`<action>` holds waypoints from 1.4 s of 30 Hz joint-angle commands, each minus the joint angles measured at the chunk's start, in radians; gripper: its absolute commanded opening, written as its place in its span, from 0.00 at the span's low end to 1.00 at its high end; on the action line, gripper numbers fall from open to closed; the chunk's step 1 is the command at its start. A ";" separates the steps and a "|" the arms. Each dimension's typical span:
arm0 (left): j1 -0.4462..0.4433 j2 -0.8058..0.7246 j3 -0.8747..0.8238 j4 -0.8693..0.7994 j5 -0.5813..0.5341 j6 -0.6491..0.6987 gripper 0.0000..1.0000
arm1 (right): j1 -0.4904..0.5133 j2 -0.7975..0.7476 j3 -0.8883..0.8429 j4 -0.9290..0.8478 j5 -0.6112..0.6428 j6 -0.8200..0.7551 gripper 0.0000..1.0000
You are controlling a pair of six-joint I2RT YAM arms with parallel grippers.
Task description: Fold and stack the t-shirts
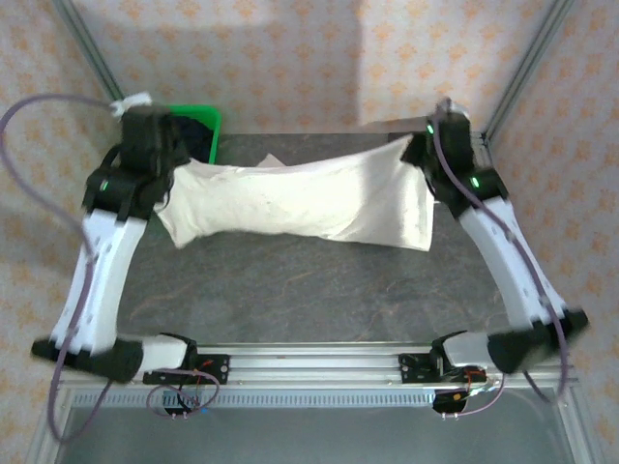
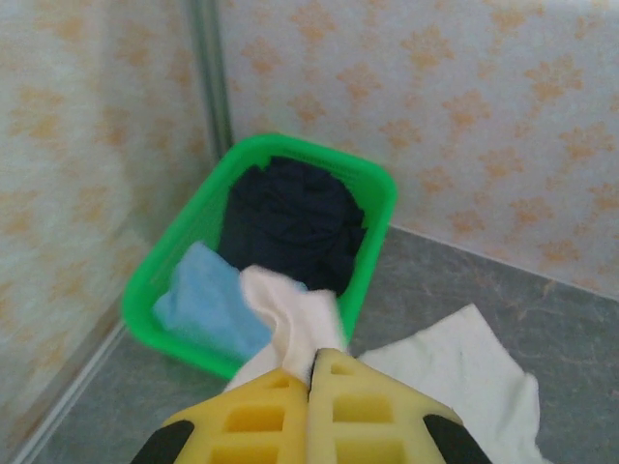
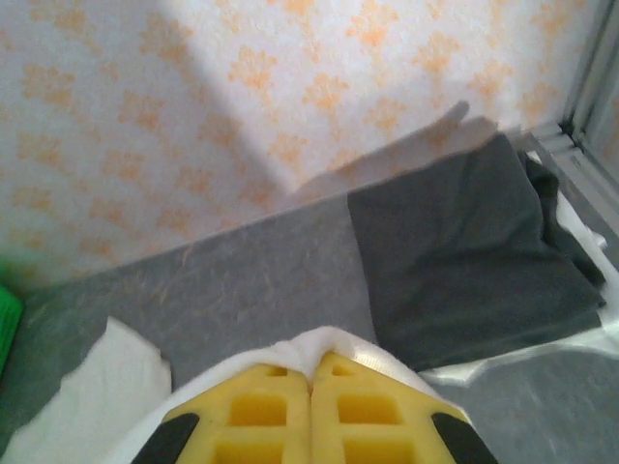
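Note:
The large off-white t-shirt (image 1: 300,201) hangs stretched between my two grippers above the table. My left gripper (image 2: 312,365) is shut on its left end, and a fold of off-white cloth (image 2: 290,314) bulges out past the yellow fingertips. My right gripper (image 3: 311,372) is shut on its right end, cloth wrapped over the tips. A folded dark grey t-shirt (image 3: 464,256) lies at the table's back right corner. In the green basket (image 2: 375,242) sit the dark navy t-shirt (image 2: 290,220) and the light blue t-shirt (image 2: 198,300).
The basket (image 1: 215,126) stands at the back left against the patterned wall. Metal frame posts (image 1: 527,63) rise at both back corners. Bare grey tabletop (image 1: 309,285) stretches in front of the hanging shirt.

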 commanded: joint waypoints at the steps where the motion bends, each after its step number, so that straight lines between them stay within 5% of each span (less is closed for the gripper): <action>1: 0.016 0.274 0.306 -0.043 0.092 0.062 0.00 | -0.010 0.221 0.270 -0.058 0.112 -0.079 0.00; 7: 0.051 0.699 1.058 -0.129 0.207 0.104 0.00 | -0.026 0.627 0.995 -0.303 0.128 -0.117 0.00; 9: 0.062 0.702 1.119 -0.074 0.225 0.099 0.00 | -0.028 0.717 1.192 -0.333 0.119 -0.129 0.00; 12: 0.067 0.566 0.975 0.036 0.209 0.115 0.00 | -0.033 0.692 1.215 -0.281 0.063 -0.135 0.00; 18: 0.068 0.253 0.632 0.117 0.216 0.139 0.00 | -0.033 0.488 0.931 -0.245 0.015 -0.127 0.00; 25: 0.059 -0.199 -0.193 0.281 0.324 -0.017 0.00 | -0.033 0.033 -0.041 0.157 -0.129 -0.084 0.00; 31: -0.031 -0.439 -0.785 0.251 0.272 -0.144 0.00 | -0.033 -0.201 -0.624 0.208 -0.220 0.074 0.00; 35: -0.037 -0.503 -0.899 0.140 0.175 -0.170 0.00 | -0.033 -0.185 -0.690 0.033 -0.160 0.072 0.03; 38: -0.038 -0.513 -0.935 0.136 0.169 -0.173 0.00 | -0.033 -0.187 -0.620 -0.064 0.003 0.097 0.19; 42: -0.042 -0.471 -0.984 0.146 0.219 -0.196 0.00 | -0.036 -0.164 -0.549 0.078 0.078 0.045 0.47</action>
